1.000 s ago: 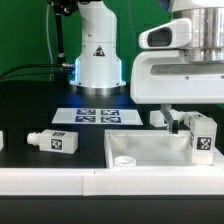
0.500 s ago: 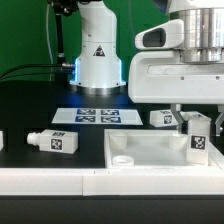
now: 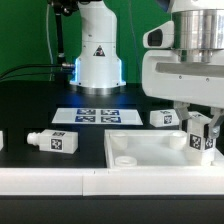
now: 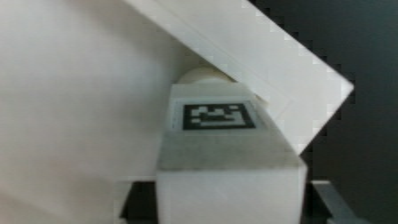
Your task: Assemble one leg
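Observation:
My gripper is shut on a leg, a stubby white post with a square tag. It holds the leg upright over the corner of the white tabletop on the exterior view's right. In the wrist view the leg fills the middle between my dark fingers, its rounded tip against the tabletop's rim. I cannot tell whether the leg's lower end touches the tabletop. Another leg lies on the table at the exterior view's left. A third leg lies behind the tabletop.
The marker board lies flat in front of the white robot base. The end of another white part shows at the exterior view's left edge. A white ledge runs along the front.
My wrist has turned in place. The held leg has stayed at the tabletop's corner, swaying slightly sideways.

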Robot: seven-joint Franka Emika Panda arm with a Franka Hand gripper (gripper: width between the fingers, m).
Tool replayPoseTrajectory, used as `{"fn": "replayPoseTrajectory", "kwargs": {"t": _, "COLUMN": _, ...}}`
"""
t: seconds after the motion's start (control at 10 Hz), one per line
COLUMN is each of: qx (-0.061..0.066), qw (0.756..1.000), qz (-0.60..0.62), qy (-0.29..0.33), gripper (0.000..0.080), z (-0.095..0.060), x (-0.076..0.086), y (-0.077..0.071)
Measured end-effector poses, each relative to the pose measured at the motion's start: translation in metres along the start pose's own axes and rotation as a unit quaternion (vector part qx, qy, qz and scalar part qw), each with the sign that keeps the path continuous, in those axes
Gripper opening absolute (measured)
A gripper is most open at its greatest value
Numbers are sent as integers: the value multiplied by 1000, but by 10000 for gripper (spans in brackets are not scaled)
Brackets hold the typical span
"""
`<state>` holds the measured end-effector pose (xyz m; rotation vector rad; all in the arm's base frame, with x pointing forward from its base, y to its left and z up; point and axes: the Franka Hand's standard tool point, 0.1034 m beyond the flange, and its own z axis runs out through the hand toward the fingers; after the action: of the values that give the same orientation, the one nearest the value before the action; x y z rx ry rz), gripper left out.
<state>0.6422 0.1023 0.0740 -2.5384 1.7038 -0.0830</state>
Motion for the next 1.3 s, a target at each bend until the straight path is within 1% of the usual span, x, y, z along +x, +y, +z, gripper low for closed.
{"fn": "replayPoseTrajectory", "kwargs": {"t": 0.1, "qx": 0, "qw": 996, "qz": 85, "qy": -2, "gripper": 285, "z": 0, "x": 0, "y": 0}}
{"fn": "replayPoseTrajectory", "kwargs": {"t": 0.2, "qx": 0, "qw": 985, "qz": 172, "qy": -4, "gripper": 285, "z": 1, "x": -1, "y": 1}}
{"fn": "replayPoseTrajectory", "kwargs": {"t": 0.3, "qx": 2, "qw": 965, "qz": 263, "qy": -3, "gripper": 285, "z": 0, "x": -6, "y": 0}}
{"fn": "replayPoseTrajectory", "kwargs": {"t": 0.4, "qx": 4, "qw": 949, "qz": 314, "qy": 0, "gripper": 287, "z": -1, "x": -9, "y": -2}}
{"fn": "replayPoseTrajectory", "kwargs": {"t": 0.6, "qx": 4, "qw": 936, "qz": 352, "qy": 1, "gripper": 287, "z": -1, "x": -7, "y": -1}}
{"fn": "replayPoseTrajectory", "kwargs": {"t": 0.8, "qx": 4, "qw": 929, "qz": 369, "qy": -3, "gripper": 287, "z": -1, "x": -7, "y": 0}}
{"fn": "replayPoseTrajectory", "kwargs": {"t": 0.9, "qx": 4, "qw": 935, "qz": 355, "qy": -4, "gripper": 287, "z": -1, "x": -8, "y": -1}}
{"fn": "replayPoseTrajectory", "kwargs": {"t": 1.0, "qx": -1, "qw": 951, "qz": 308, "qy": -4, "gripper": 392, "z": 0, "x": -8, "y": 1}}
{"fn": "replayPoseTrajectory", "kwargs": {"t": 1.1, "qx": -18, "qw": 968, "qz": 251, "qy": -9, "gripper": 547, "z": 0, "x": -12, "y": 5}}
{"fn": "replayPoseTrajectory", "kwargs": {"t": 1.2, "qx": -26, "qw": 985, "qz": 173, "qy": -2, "gripper": 618, "z": -1, "x": -19, "y": 1}}
{"fn": "replayPoseTrajectory", "kwargs": {"t": 1.3, "qx": -26, "qw": 998, "qz": 57, "qy": -2, "gripper": 640, "z": 1, "x": -25, "y": -1}}
